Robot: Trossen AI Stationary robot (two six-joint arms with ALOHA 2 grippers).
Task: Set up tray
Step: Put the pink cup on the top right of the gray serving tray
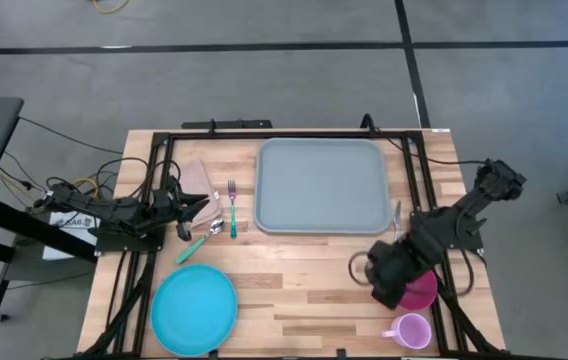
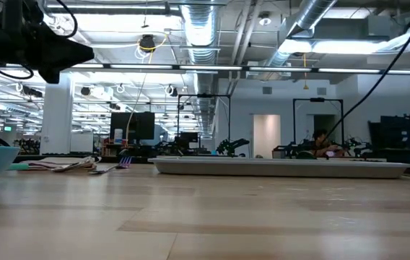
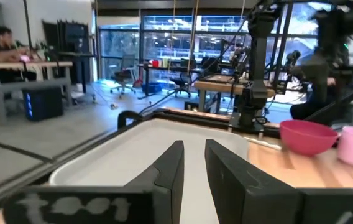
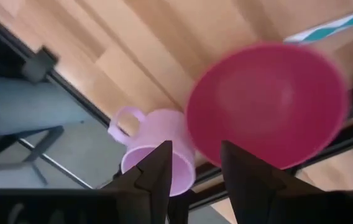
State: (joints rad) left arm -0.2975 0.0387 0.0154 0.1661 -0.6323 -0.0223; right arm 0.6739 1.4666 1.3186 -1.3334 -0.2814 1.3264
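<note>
The grey-blue tray (image 1: 320, 186) lies flat at the table's far middle and shows as a low slab in the low view (image 2: 277, 167) and ahead of the left fingers (image 3: 133, 155). My left gripper (image 1: 200, 208) hovers raised over the cutlery left of the tray, open (image 3: 192, 168), holding nothing. My right gripper (image 1: 384, 278) hangs open (image 4: 195, 177) above the pink bowl (image 4: 266, 102) and the pink cup (image 4: 148, 146), clear of both. The bowl (image 1: 422, 292) is partly hidden under that arm; the cup (image 1: 411, 330) stands near the table's near right corner.
A round bright-blue plate (image 1: 194, 310) sits at the near left. A napkin (image 1: 199, 180), a fork (image 1: 232, 207) and a teal-handled utensil (image 1: 194, 246) lie left of the tray. A thin utensil (image 1: 396, 216) lies right of the tray. Bare wood spans the near middle.
</note>
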